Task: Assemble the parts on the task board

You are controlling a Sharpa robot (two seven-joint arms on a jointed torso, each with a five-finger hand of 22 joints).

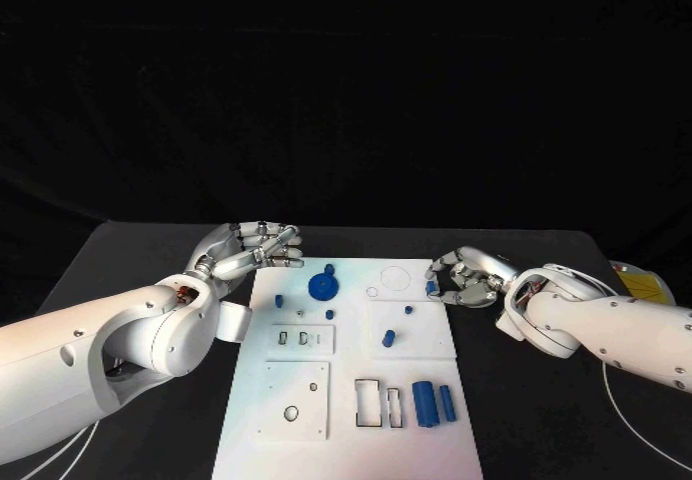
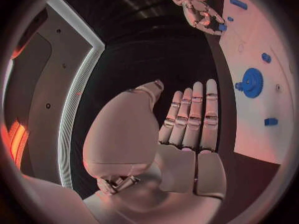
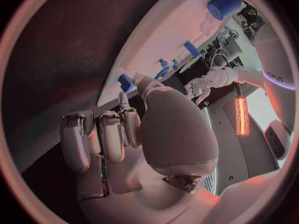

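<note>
The white task board [image 1: 353, 440] lies in the middle of the black table. A blue gear [image 1: 323, 286] [image 2: 251, 82] sits near its far left corner, with a small blue part [image 1: 278, 300] beside it. My left hand [image 1: 260, 248] [image 2: 187, 119] hovers just off that corner, fingers straight, holding nothing. My right hand [image 1: 464, 275] [image 3: 149, 129] is at the board's far right edge, its fingers curled. Its thumb and a fingertip pinch a small blue part [image 1: 431, 288] [image 3: 126, 81]. Two more small blue parts [image 1: 408, 309] [image 1: 388, 339] stand mid-board.
A big blue cylinder [image 1: 424, 401] and a thinner one [image 1: 447, 401] lie near the board's front right, beside two rectangular slots [image 1: 381, 403]. A raised white block [image 1: 296, 400] with a hole sits at the front left. A yellow tag [image 1: 645, 287] lies at the table's right edge.
</note>
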